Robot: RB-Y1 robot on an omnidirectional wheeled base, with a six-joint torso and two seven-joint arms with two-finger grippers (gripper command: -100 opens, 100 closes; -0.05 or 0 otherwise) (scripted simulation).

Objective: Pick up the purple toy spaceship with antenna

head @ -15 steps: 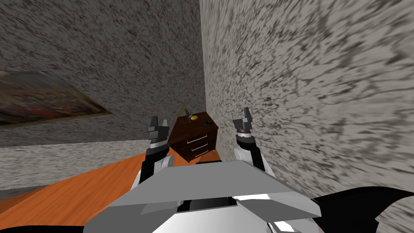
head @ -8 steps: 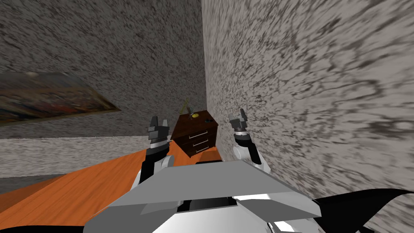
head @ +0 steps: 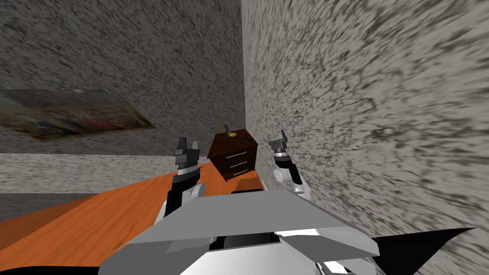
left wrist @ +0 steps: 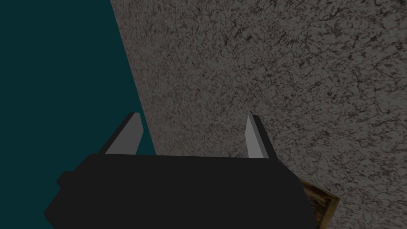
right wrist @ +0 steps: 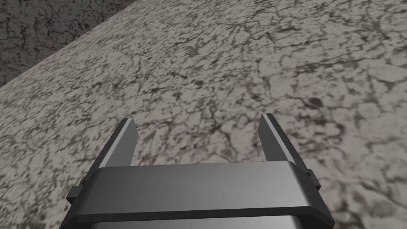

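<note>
Dark-brown chest of drawers [head: 235, 161] bears a yellow item [head: 232, 134]; left hand [head: 186, 144], right hand [head: 277, 138] — both spread.

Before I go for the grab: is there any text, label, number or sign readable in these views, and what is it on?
None: no word, number or sign can be read anywhere.
The painting on the wall: smeared colours, no lettering.
The dark dresser: plain drawer fronts, no label.
The small things on its top: too small to tell whether they bear any marking.
</note>
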